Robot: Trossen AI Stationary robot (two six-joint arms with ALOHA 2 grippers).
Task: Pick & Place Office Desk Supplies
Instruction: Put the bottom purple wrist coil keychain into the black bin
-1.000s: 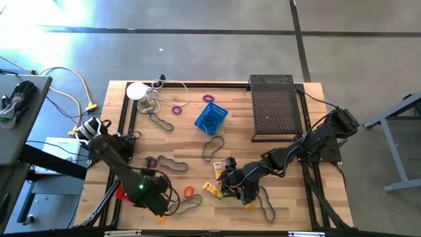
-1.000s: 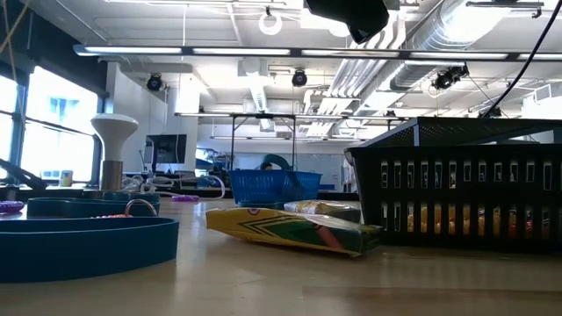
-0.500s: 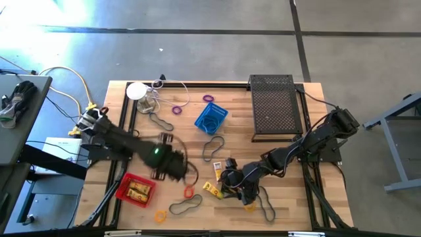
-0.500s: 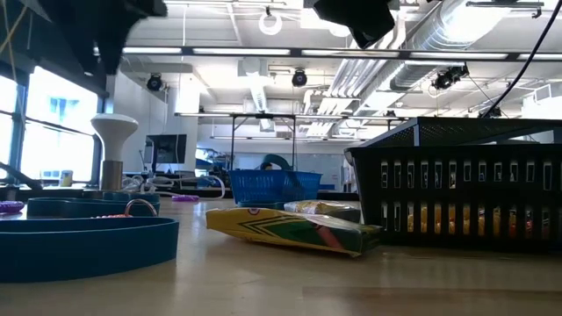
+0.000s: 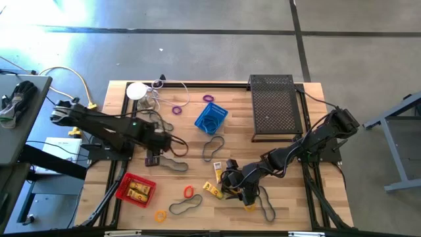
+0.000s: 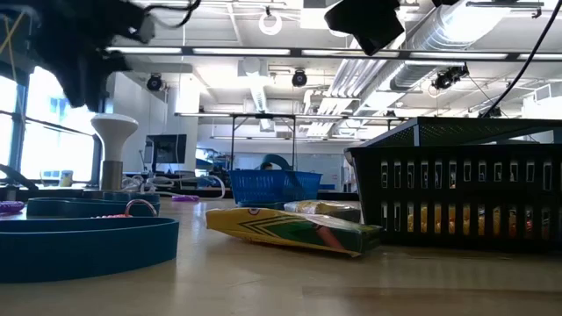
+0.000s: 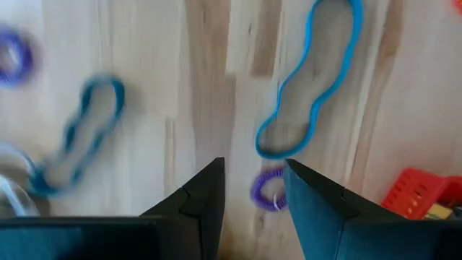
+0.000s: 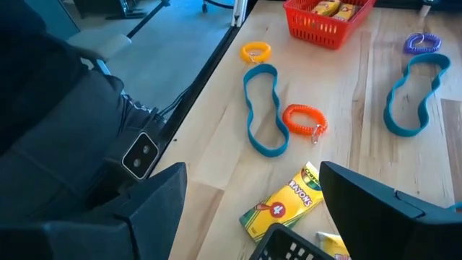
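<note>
Your right claw [image 8: 249,209], fingers spread, hovers over a yellow cardboard crayon box [image 8: 282,202] with the legible wording "Crayons"; left claw [image 7: 253,195], slightly parted, empty, above a purple coil ring [image 7: 266,191].

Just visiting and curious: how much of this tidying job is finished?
Early days. The red basket already holds yellow packs. The left fingers are open, empty, over a purple ring; the right fingers are open near the crayon box. Bands and rings lie loose; the blue basket waits.

A pale wooden tabletop [image 5: 184,178] carries scattered band loops [image 5: 212,149], small coiled rings [image 5: 189,191] and a crayon box [image 5: 212,189]. A red basket [image 5: 135,189] lies near one corner, a blue basket [image 5: 210,118] mid-table, and a black mesh tray [image 5: 276,108] at the far edge.
</note>
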